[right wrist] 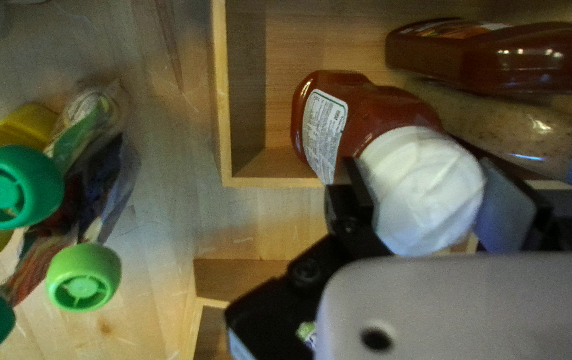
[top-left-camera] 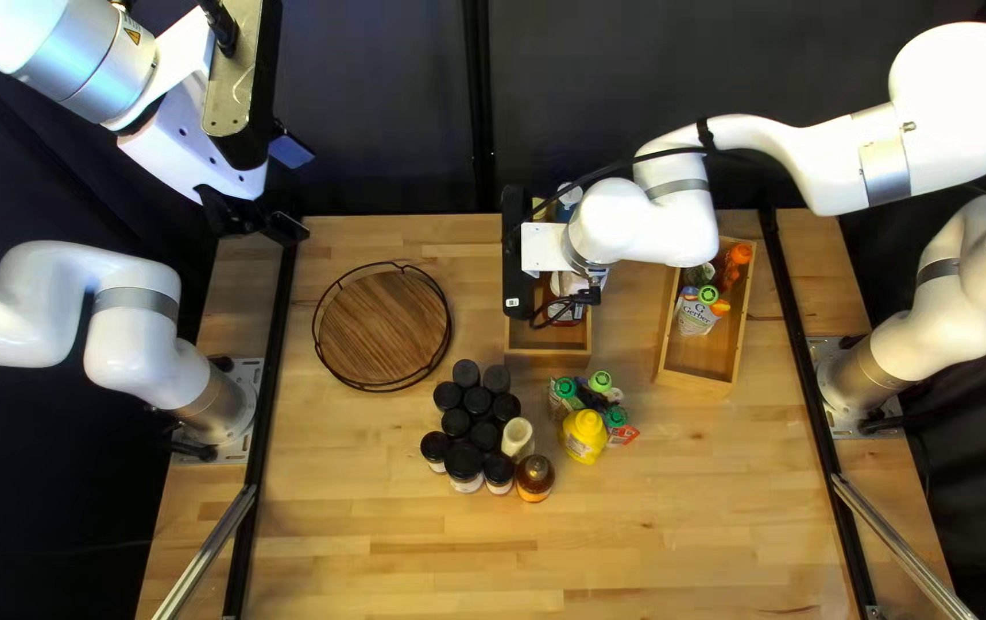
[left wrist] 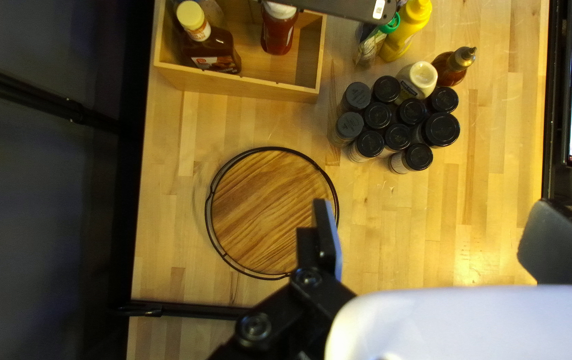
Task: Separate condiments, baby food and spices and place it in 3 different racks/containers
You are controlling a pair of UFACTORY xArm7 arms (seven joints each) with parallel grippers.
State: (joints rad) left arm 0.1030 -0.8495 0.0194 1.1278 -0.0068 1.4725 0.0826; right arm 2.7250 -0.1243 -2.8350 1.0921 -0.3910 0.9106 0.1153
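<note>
Top left view: left claw raised past far left of surface. Right claw over middle wooden box. Right wooden box holds green-capped pouch. Round wooden tray at left; black-lidded jars grouped beside yellow bottle.

Left wrist view: left claw spread wide; tray near one finger. Brown bottle with yellow cap in middle box.

Right wrist view: right claw pinching red bottle at white cap; bottle tilted, inside middle box, beside blue-capped bottle.
</note>
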